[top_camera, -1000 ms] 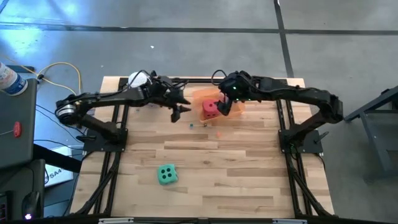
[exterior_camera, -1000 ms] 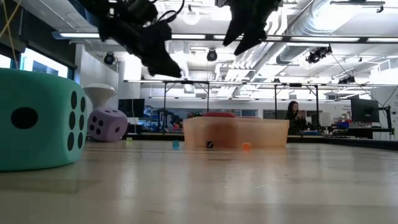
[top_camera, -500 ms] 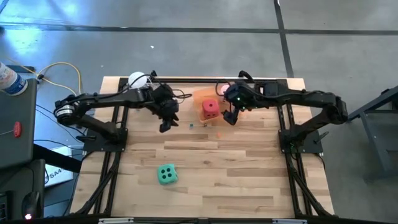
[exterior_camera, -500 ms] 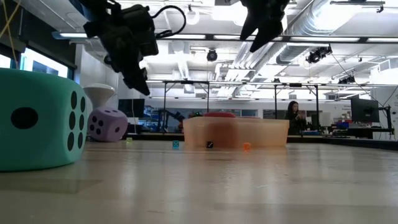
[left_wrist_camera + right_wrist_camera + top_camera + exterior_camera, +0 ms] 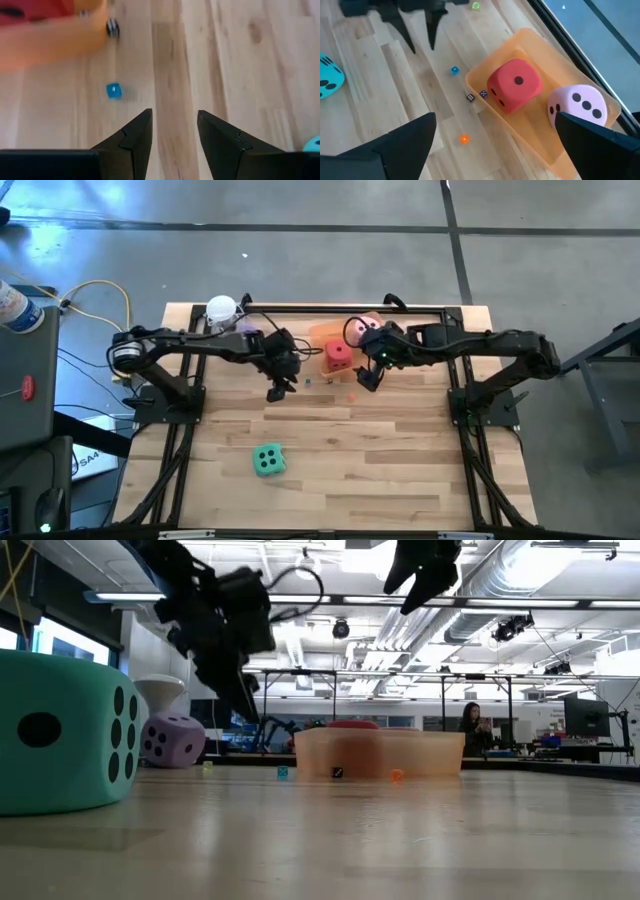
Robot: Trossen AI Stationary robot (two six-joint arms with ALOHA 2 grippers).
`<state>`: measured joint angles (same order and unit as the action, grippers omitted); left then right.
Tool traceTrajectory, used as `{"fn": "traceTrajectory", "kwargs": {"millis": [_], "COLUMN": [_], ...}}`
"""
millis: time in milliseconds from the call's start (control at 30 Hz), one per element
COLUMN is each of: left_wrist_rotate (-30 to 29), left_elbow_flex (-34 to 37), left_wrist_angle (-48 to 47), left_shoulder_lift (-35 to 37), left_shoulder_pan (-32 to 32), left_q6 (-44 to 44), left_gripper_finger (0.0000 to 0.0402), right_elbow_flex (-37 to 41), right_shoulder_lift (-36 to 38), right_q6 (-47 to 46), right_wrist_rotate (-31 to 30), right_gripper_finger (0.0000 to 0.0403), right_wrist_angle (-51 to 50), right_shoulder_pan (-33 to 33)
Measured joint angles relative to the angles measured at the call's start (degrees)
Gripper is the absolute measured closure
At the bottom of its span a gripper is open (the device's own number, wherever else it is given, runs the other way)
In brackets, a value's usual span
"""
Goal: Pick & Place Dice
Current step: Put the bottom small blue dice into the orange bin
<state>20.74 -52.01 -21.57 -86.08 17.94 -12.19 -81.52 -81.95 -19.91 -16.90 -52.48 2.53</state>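
High view: hovering with left pincer (image 5: 277, 389) part open, empty; green die (image 5: 267, 461) lying well apart on surface (image 5: 380, 460). Looking soft, light; gripping across flat opposite faces.

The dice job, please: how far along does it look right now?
Done: the red die and pink die sit in the orange tray. In hand: nothing; the left gripper and right gripper hang empty. Left: the green die and purple die.

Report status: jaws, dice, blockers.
Left gripper open, empty. Right gripper open above tray. Red die in tray; green die loose. No blockers.
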Motion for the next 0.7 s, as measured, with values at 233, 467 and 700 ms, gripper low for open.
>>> {"fn": "traceTrajectory", "kwargs": {"millis": [233,467,700], "left_wrist_rotate": [0.14,-4.79,-6.57], "left_elbow_flex": [0.0,0.0,-0.04], "left_wrist_angle": [2.8,5.94,10.43], "left_shoulder_lift": [-4.85,-6.99,-10.42], "left_shoulder_pan": [0.26,0.28,0.24], "left_q6": [0.13,0.15,0.99], "left_gripper_finger": [0.0251,0.0251,0.0251], "right_elbow_flex": [0.02,0.02,0.04], "right_shoulder_lift": [0.59,0.61,0.61], "right_q6": [-1.54,-2.79,-2.83], "right_wrist_rotate": [-1.27,-1.21,-1.19], "right_gripper_finger": [0.0003,0.0003,0.0003], "right_wrist_angle": [-1.42,-1.43,-2.24], "right_shoulder_pan": [-1.51,-3.25,-4.09]}}
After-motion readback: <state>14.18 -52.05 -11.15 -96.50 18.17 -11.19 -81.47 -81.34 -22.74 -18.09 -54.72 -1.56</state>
